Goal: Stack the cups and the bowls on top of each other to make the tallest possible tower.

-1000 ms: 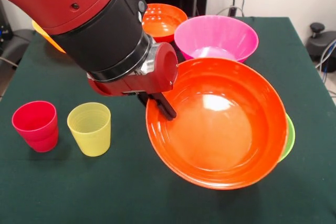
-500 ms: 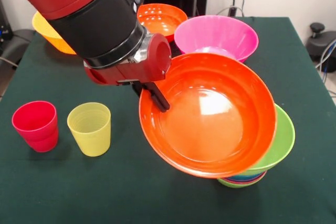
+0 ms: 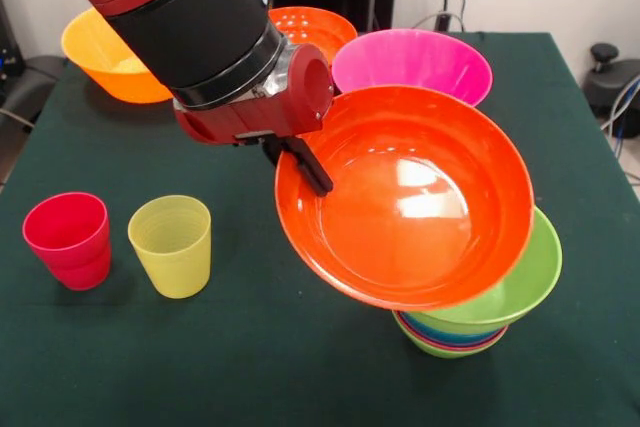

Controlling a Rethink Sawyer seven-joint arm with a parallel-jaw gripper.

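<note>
tower (image 3: pixel 455 335) – mostly hidden by orange bowl (image 3: pixel 405 197) | arm (image 3: pixel 200 17) – cut off at top

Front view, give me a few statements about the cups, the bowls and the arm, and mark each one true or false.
1. The gripper holds the big orange bowl by its rim. True.
2. The red cup is stacked inside the yellow cup. False: they stand side by side, apart.
3. The orange bowl is tilted above the tower. True.
4. The pink bowl is upside down. False: it sits upright, opening up.
5. The tower's topmost bowl is blue. False: a green bowl is on top.
</note>
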